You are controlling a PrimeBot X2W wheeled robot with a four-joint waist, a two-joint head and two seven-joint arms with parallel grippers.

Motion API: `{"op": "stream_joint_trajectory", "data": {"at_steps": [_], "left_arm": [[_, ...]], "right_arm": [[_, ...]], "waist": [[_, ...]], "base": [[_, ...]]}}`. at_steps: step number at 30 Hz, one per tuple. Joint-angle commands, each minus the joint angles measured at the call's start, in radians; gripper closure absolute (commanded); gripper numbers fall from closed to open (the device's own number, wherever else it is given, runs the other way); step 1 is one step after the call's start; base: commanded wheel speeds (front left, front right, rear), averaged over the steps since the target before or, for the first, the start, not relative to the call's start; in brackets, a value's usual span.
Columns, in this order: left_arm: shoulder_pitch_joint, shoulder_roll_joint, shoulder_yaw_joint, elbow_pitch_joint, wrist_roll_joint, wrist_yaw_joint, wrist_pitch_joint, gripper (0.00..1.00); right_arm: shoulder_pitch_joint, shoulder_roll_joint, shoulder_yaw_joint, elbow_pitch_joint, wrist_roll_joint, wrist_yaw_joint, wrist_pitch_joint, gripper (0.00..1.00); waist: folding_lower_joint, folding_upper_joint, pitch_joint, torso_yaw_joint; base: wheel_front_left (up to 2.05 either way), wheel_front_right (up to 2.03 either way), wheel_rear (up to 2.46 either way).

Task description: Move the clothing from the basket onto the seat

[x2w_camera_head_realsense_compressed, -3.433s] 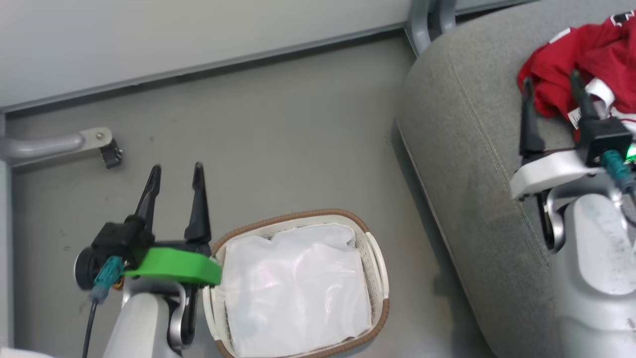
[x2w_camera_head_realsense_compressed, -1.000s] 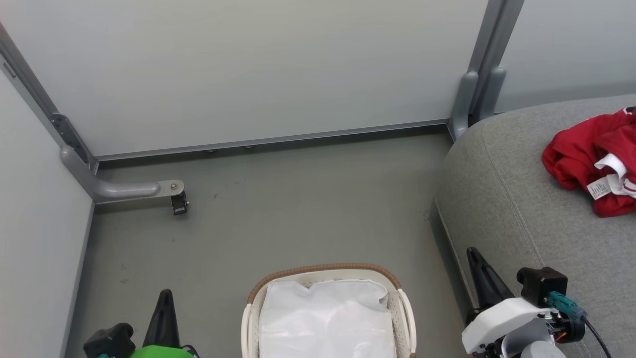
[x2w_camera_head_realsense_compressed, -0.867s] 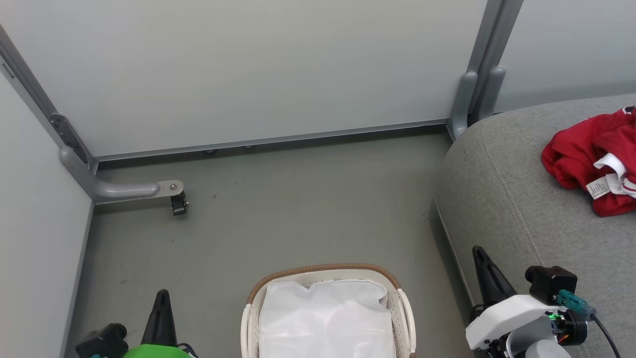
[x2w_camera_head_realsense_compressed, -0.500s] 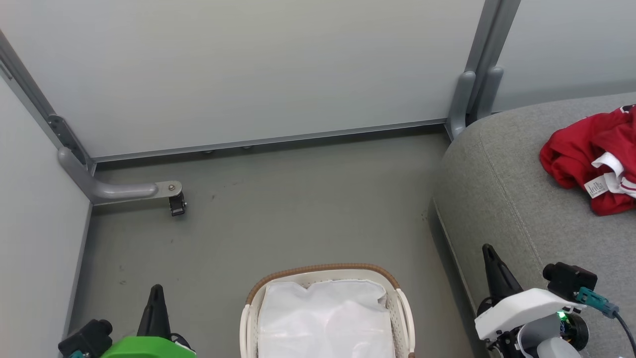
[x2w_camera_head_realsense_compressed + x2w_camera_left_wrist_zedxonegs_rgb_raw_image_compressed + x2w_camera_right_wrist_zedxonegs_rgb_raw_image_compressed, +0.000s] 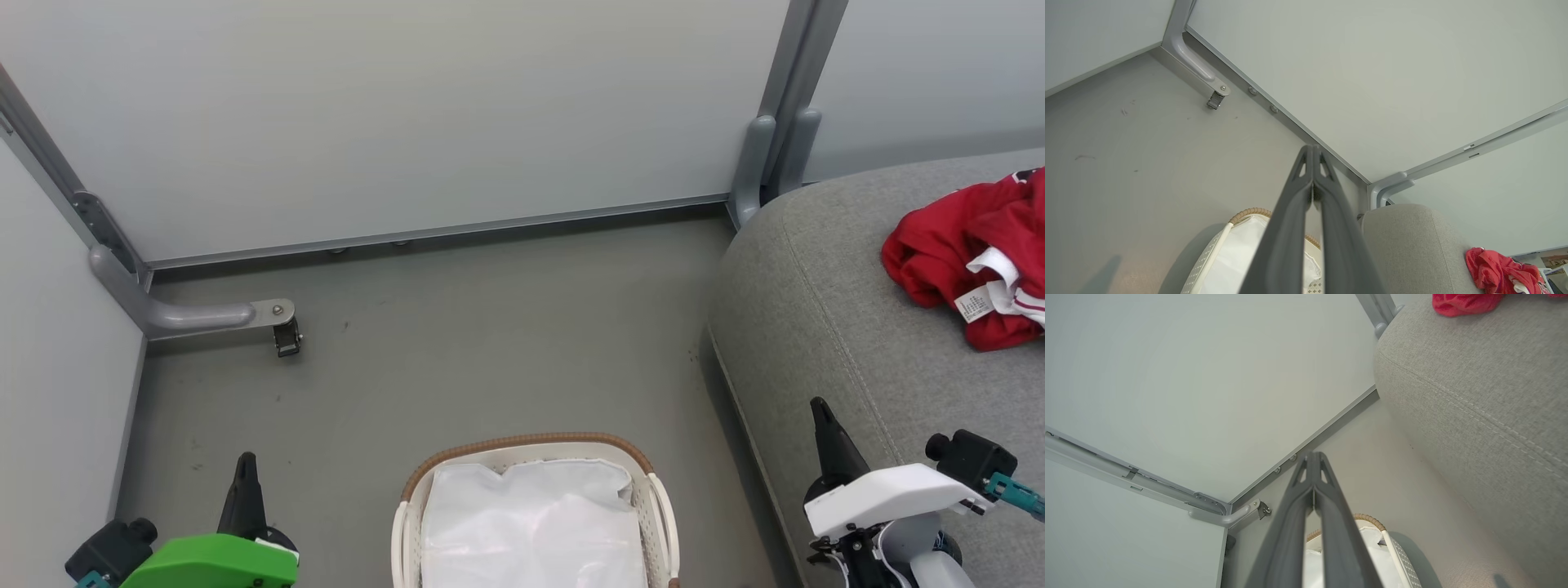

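Note:
The red clothing (image 5: 971,249) lies crumpled on the grey seat (image 5: 833,318) at the right, its small white label showing. It also appears in the left wrist view as the clothing (image 5: 1498,271) and at the top of the right wrist view as the clothing (image 5: 1466,302). The white basket (image 5: 653,502) with its brown rim stands on the floor at bottom centre, holding just its white liner (image 5: 531,523). My left gripper (image 5: 245,465) is shut at the lower left with nothing in it. My right gripper (image 5: 819,408) is shut at the lower right, beside the seat's edge, holding nothing.
Pale wall panels close off the back and left. A grey metal bracket (image 5: 204,314) with a small black caster sits on the floor at the left. A grey post (image 5: 767,163) stands at the seat's back corner. Bare grey floor (image 5: 490,343) lies beyond the basket.
The camera has lifted and swung away from the seat. My right gripper has left the clothing on the seat, drawn back low and shut. The left gripper has shut and sunk lower left.

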Motion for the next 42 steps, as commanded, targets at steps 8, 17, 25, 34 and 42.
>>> {"op": "stream_joint_trajectory", "data": {"at_steps": [8,17,25,34,42], "left_arm": [[-0.044,0.003,0.019,-0.02,-0.112,-0.012,0.03,1.0],[-0.056,0.004,0.033,-0.026,-0.206,-0.018,0.057,1.0],[-0.066,0.004,0.043,-0.03,-0.283,-0.021,0.08,1.0],[-0.075,0.005,0.054,-0.035,-0.363,-0.026,0.103,1.0],[-0.084,0.005,0.064,-0.038,-0.429,-0.029,0.122,1.0]], "right_arm": [[-0.02,-0.006,-0.022,-0.023,0.124,0.0,0.031,1.0],[-0.021,-0.007,-0.038,-0.031,0.226,-0.001,0.057,1.0],[-0.022,-0.007,-0.052,-0.037,0.312,-0.001,0.08,1.0],[-0.023,-0.008,-0.066,-0.043,0.402,-0.001,0.103,1.0],[-0.024,-0.008,-0.078,-0.048,0.475,-0.001,0.123,1.0]], "waist": [[0.0,0.0,0.0,-0.004],[0.0,0.0,0.0,-0.008],[0.0,0.0,0.0,-0.012],[0.0,0.0,0.001,-0.016],[0.0,0.0,0.001,-0.019]], "base": [[0.0,0.0,0.0],[0.0,0.0,0.0],[0.0,0.0,0.0],[0.0,0.0,0.0],[0.0,0.0,0.0]]}}
